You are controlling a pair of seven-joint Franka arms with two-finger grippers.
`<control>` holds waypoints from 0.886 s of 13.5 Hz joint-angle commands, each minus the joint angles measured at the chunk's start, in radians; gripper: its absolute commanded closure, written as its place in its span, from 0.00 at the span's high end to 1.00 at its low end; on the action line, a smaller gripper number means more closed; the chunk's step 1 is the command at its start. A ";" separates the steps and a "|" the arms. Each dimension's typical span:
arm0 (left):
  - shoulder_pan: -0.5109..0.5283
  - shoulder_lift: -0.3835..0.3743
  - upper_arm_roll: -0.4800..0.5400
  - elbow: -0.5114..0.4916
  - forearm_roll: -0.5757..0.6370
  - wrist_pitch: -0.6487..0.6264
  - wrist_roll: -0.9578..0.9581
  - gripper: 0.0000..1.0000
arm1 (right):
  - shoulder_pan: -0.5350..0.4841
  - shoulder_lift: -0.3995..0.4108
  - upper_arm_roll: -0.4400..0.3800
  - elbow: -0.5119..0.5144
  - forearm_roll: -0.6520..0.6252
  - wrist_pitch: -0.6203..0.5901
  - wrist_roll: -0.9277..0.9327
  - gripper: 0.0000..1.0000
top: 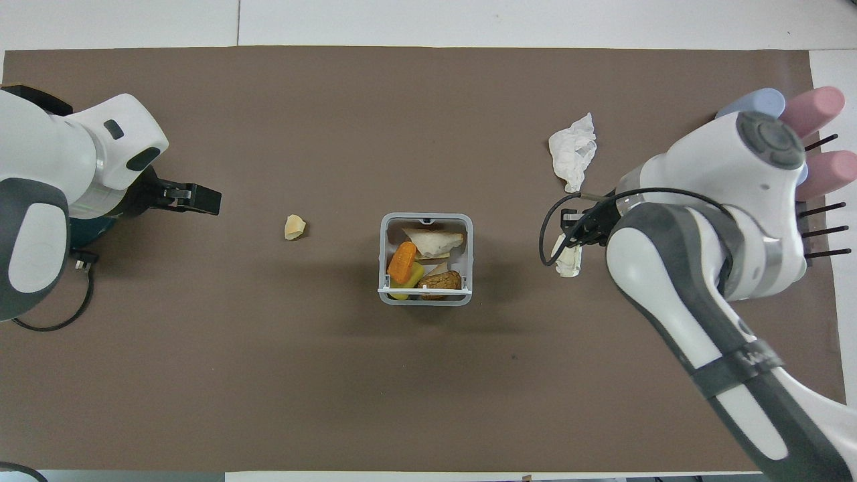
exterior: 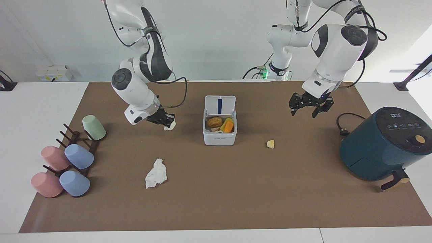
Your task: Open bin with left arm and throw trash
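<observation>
The right gripper (exterior: 166, 120) pinches a crumpled cream paper wad (exterior: 169, 125) above the mat, beside the boxy white bin (exterior: 219, 136), whose lid stands open. The left gripper (exterior: 311, 107) hangs spread, empty, over bare mat.

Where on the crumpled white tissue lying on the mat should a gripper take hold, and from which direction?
Probably straight down from above, pinching the tissue wad across its bunched middle. It lies loose and flat on the brown mat, longer one way than the other, so closing across the narrower width should gather the folds. Nothing stands close beside it.
</observation>
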 commanded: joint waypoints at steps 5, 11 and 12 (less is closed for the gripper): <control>-0.043 0.063 -0.013 -0.133 0.007 0.249 -0.023 0.98 | 0.210 0.085 0.034 0.144 0.015 0.200 0.511 0.00; -0.093 0.187 -0.015 -0.302 0.007 0.585 -0.034 0.98 | 0.302 0.034 0.036 -0.019 0.015 0.393 0.574 0.00; -0.116 0.218 -0.013 -0.320 0.007 0.634 -0.034 0.98 | 0.302 0.028 0.036 -0.035 0.017 0.396 0.574 0.00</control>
